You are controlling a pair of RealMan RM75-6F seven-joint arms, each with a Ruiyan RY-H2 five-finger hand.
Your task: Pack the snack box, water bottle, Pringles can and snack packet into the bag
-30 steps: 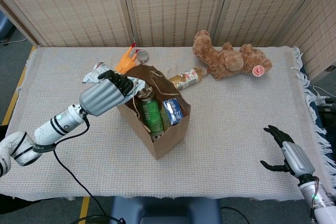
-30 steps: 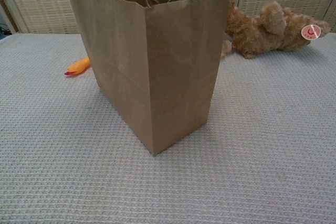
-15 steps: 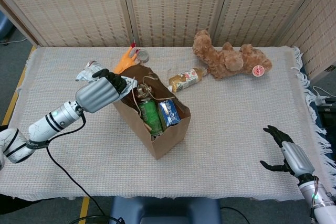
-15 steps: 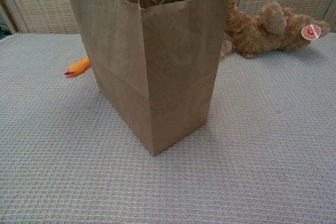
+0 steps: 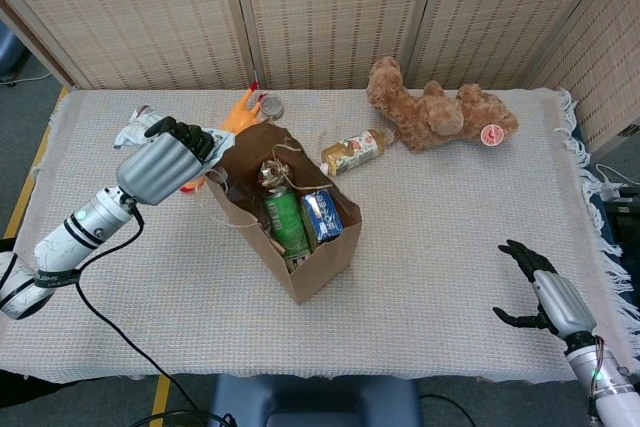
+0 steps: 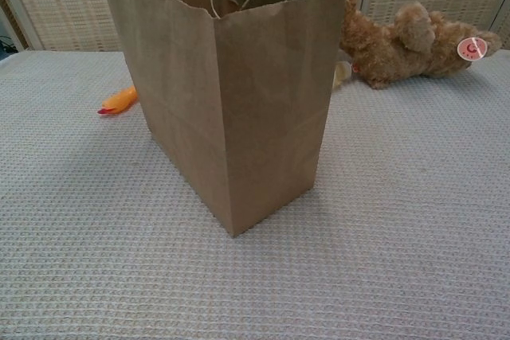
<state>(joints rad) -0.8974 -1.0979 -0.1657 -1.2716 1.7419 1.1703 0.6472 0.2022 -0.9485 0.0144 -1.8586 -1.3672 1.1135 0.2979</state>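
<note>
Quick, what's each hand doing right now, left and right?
Left hand: holding the snack packet, left of the bag.
Right hand: open, holding nothing.

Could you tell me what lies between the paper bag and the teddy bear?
In the head view, a small bottle lies between bag and bear.
</note>
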